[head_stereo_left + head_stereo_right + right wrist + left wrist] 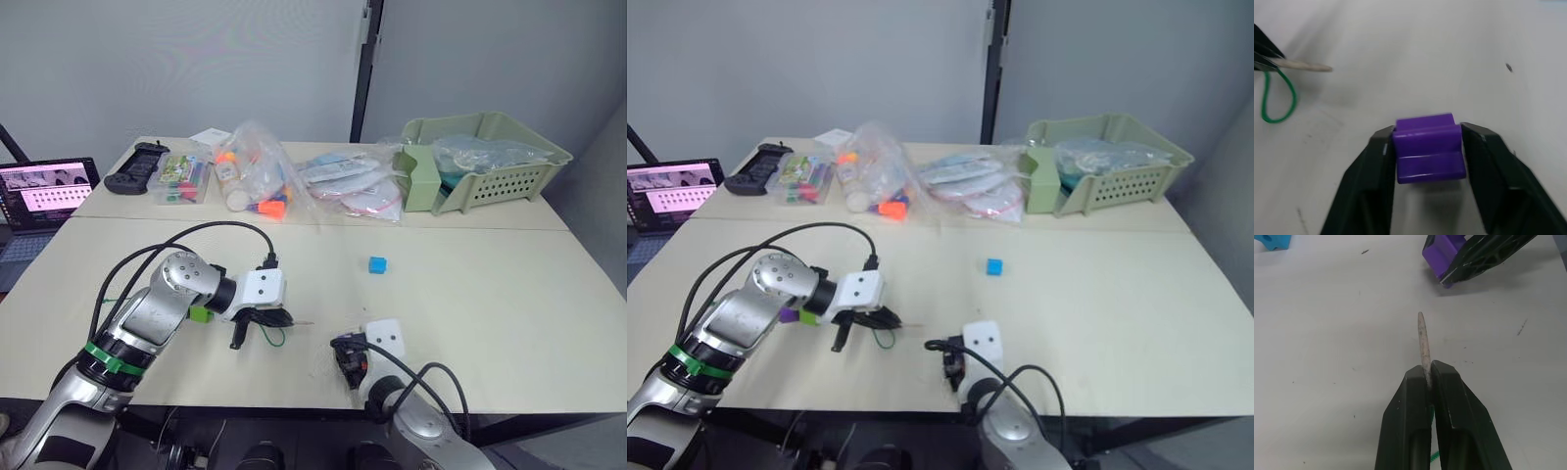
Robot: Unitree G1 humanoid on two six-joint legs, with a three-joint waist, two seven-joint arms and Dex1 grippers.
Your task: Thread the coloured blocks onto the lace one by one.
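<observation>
Left wrist view shows my left pincer (1428,373) pinching the lace (1422,340) by its stiff tip; my right pincer (1426,142) clamps a purple block (1427,153) nearby at the surface (470,294). If the hole sits misaligned, I risk the tip glancing off.

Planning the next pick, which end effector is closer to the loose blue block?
Right. The right end effector sits just in front of the blue block; the left end effector is farther off, toward the left.
</observation>
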